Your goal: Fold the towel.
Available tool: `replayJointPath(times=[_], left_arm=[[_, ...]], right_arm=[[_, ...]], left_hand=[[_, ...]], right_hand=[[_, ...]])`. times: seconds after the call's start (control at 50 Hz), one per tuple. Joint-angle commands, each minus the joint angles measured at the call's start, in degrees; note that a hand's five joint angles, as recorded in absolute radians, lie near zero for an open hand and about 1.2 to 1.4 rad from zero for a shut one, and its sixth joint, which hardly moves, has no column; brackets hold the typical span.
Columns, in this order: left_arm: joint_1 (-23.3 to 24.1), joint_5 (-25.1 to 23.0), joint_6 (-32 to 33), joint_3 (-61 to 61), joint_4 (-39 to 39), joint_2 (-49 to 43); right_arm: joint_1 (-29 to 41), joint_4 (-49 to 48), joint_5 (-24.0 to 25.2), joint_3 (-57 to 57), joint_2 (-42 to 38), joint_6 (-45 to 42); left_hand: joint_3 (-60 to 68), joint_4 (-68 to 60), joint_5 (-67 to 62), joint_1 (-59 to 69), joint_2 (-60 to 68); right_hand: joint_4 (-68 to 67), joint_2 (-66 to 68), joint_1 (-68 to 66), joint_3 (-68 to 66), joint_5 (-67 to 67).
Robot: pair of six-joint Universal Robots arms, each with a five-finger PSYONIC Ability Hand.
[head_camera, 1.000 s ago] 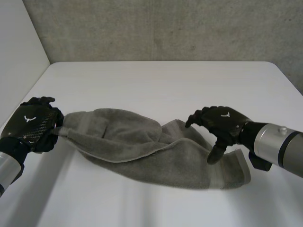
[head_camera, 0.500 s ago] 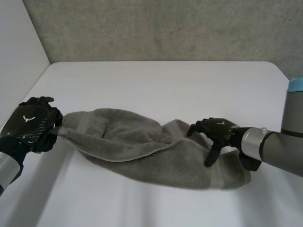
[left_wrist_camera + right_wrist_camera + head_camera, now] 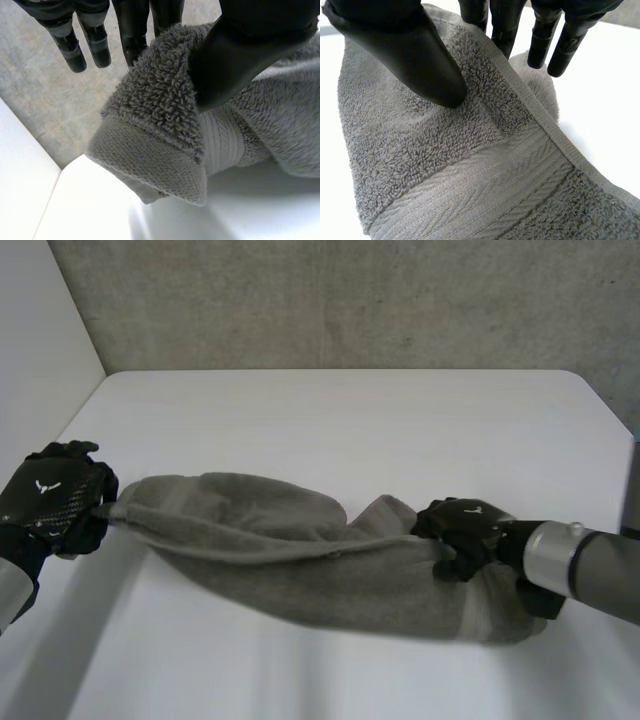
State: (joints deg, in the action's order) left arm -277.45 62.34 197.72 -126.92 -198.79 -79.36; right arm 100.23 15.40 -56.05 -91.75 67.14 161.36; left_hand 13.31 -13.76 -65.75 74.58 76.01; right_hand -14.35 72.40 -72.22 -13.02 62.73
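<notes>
Since a second ago: right hand (image 3: 465, 535) dropped onto right end of towel (image 3: 300, 555), thumb now clamping edge against fingers. Left hand (image 3: 52, 502) shifted left, pinching left corner. Towel pulled longer, slung between hands over near-middle of table (image 3: 340, 420). Right fingertips hidden behind towel edge. Small white emblem on each hand's back, unreadable.

The towel (image 3: 300, 550) is looped terry cloth with a flat woven band (image 3: 485, 185); the worktop (image 3: 340, 420) is smooth and matt, the wall (image 3: 350, 300) rough concrete.
</notes>
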Motion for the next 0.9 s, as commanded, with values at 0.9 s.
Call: replayJointPath(times=[0.9], left_arm=[[11.83,12.51,-0.66,42.29,5.06,-21.44]], right_arm=[[0.92,2.64,-8.44,36.58,0.01,-6.79]], left_hand=[[-3.31,3.76,-4.25,5.42,3.99]], right_hand=[[4.35,7.6,-7.78,3.02,7.27]])
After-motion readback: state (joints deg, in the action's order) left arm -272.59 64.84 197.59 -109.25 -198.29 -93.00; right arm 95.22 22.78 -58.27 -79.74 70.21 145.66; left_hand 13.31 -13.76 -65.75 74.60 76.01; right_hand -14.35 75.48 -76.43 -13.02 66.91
